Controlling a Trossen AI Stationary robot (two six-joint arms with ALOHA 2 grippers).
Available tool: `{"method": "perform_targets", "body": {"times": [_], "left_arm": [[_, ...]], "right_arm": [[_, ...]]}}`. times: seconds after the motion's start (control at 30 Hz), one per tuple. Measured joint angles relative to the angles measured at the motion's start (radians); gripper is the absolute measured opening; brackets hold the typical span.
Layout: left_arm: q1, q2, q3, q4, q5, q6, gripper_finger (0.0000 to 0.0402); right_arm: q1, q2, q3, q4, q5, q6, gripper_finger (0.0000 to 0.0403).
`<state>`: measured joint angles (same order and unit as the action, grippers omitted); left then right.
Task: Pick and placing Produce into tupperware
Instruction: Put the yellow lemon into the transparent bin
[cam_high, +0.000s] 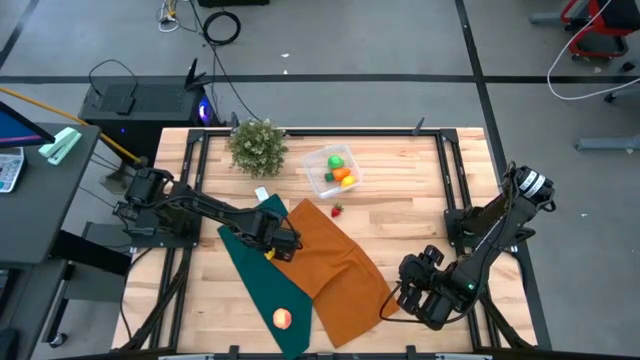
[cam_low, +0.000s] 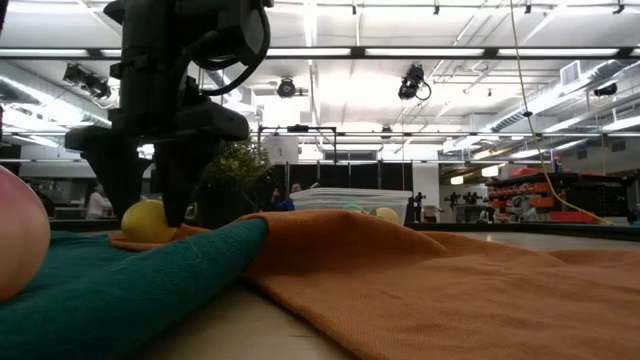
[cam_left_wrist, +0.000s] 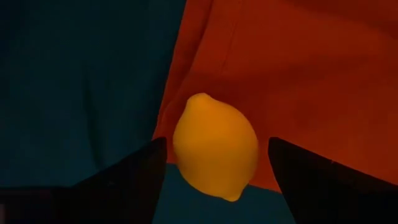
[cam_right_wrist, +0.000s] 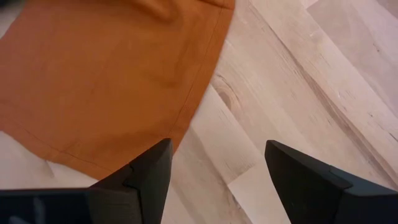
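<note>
A yellow lemon (cam_left_wrist: 214, 146) lies where the orange cloth (cam_high: 335, 270) meets the green cloth (cam_high: 255, 275). My left gripper (cam_high: 282, 246) points down over it, open, with one finger on each side of the lemon (cam_low: 148, 222) and a gap at both. The clear tupperware (cam_high: 318, 180) stands at the far middle of the table with green, orange and yellow produce in it. A red piece (cam_high: 337, 210) lies on the wood just in front of it. A peach-coloured piece (cam_high: 284, 319) rests on the green cloth's near end. My right gripper (cam_right_wrist: 217, 149) hangs open above bare wood beside the orange cloth's edge.
A bushy potted plant (cam_high: 258, 145) stands at the far left of the table, next to the tupperware. The two cloths cover the table's middle and near left. Bare wood shows on the right, around my right arm (cam_high: 480, 240).
</note>
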<state>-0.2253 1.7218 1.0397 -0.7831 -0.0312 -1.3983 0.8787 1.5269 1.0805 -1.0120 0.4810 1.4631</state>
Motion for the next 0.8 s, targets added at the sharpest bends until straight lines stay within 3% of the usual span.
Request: {"method": "perform_targets", "body": {"times": [0.8], "left_arm": [[0.005, 0.036, 0.0, 0.024, 0.009, 0.023, 0.0285]], "right_arm": [[0.0, 0.0, 0.0, 0.0, 0.0, 0.0, 0.0224]]}}
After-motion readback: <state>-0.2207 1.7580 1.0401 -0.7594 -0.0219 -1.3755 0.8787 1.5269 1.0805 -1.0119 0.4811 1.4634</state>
